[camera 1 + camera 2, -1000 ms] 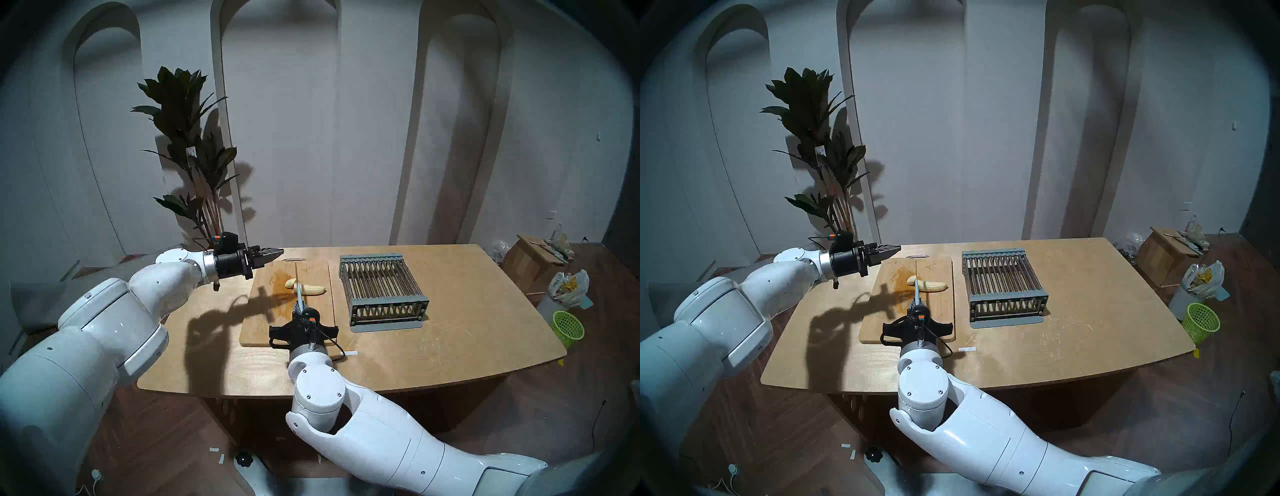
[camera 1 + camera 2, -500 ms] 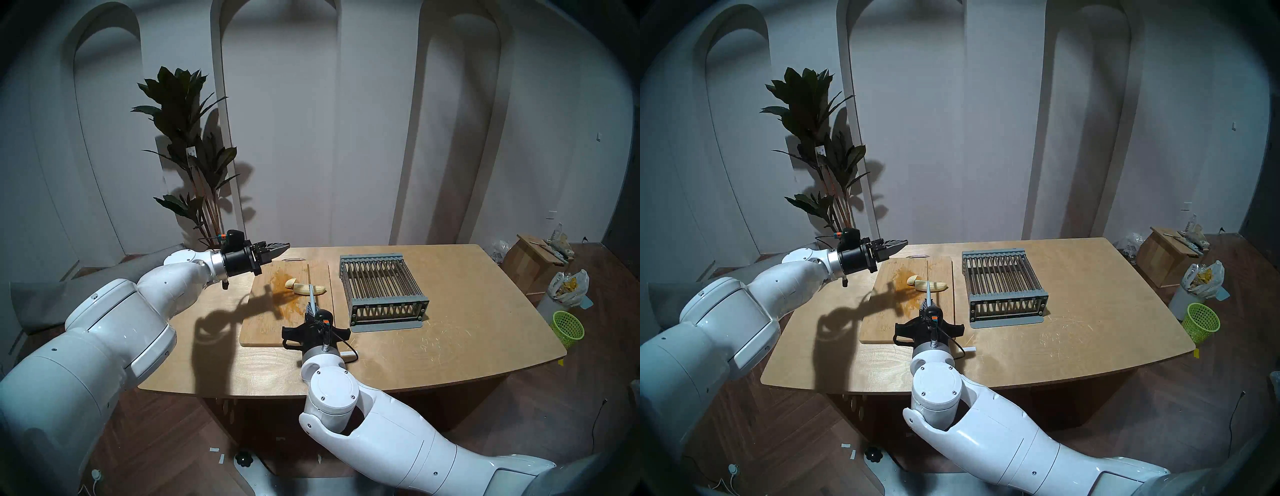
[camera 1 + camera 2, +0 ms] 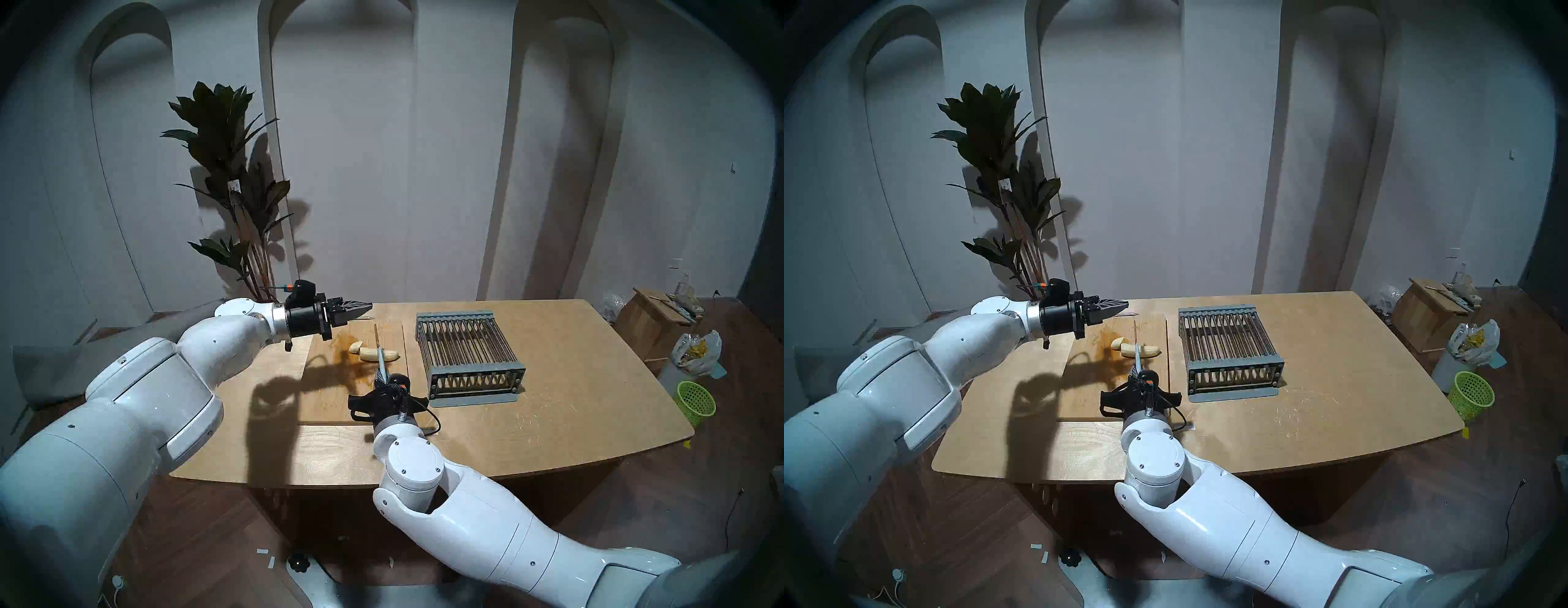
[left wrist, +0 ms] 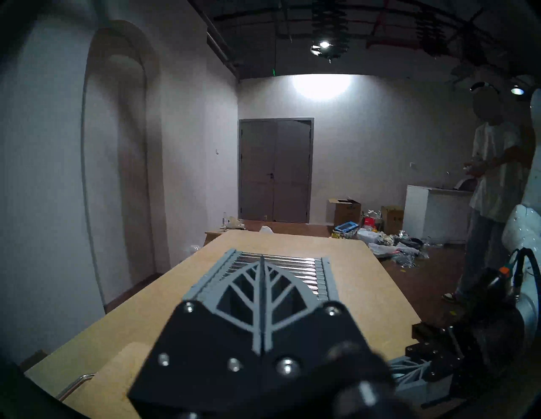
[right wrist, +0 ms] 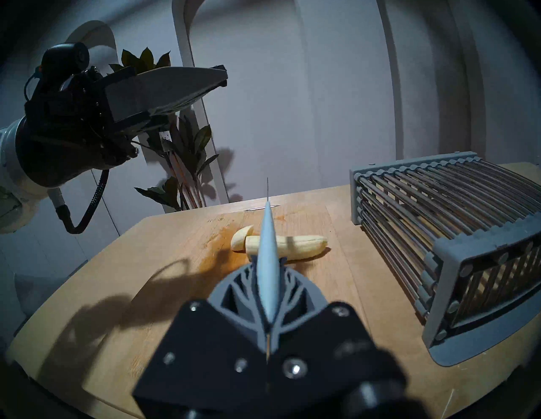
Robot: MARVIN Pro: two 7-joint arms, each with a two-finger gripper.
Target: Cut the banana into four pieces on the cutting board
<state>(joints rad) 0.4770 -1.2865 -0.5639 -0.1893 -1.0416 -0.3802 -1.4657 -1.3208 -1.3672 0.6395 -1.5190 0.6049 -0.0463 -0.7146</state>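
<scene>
Bamboo cutting board (image 3: 326,399) carries two banana (image 3: 379,354) pieces near its far edge: one short end, one long stub. My right gripper (image 3: 380,375) clamps one knife (image 5: 268,248); my left gripper (image 3: 360,306) is clenched empty.

A grey slatted rack (image 3: 469,353) stands on the wooden worktop (image 3: 572,407). A leafy potted plant (image 3: 231,178) rises behind the worktop's far left corner. A green basket (image 3: 695,401) sits on the floor at right.

dim room | ceiling lamp glare | hard shadows | fisheye dark rim
</scene>
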